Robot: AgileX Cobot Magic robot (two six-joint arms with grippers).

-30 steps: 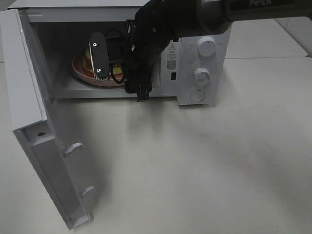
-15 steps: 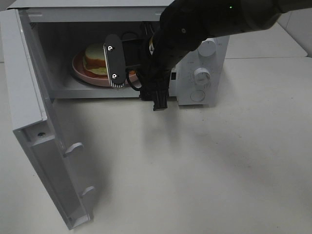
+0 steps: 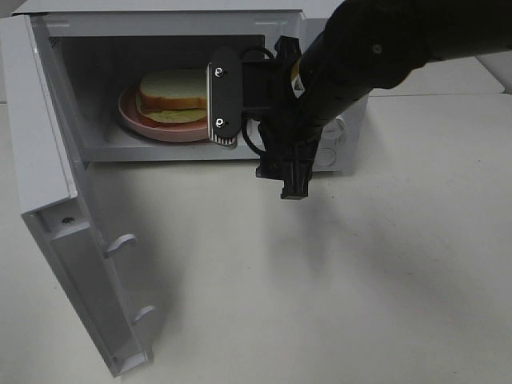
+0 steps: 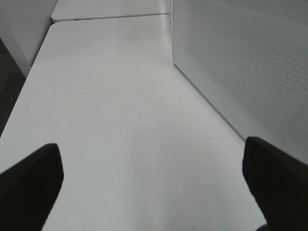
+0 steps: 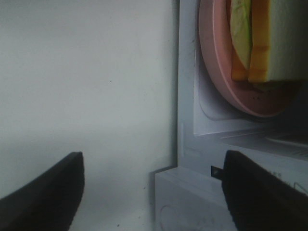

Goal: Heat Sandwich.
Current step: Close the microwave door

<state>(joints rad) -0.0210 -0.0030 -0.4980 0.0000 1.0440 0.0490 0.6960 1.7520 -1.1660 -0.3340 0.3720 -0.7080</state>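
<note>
Upper left of frame: sandwich (image 3: 174, 86) on pink plate (image 3: 130, 118) inside open microwave (image 3: 160, 22), placed for heating. Centre-frame, right gripper (image 5: 151, 192) at cavity mouth, jaws wide, holding nothing; door (image 3: 56, 200) likely next. Meanwhile left gripper (image 4: 154, 183) spread, empty, over table (image 4: 120, 110).

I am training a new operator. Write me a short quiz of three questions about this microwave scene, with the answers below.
1. True or false: the door of the microwave stands open.
2. The sandwich inside lies on: A a tray, B a pink plate, C a bowl.
3. Fill in: the right end effector is ___ and holds nothing.
Key: 1 true; 2 B; 3 open.
</note>
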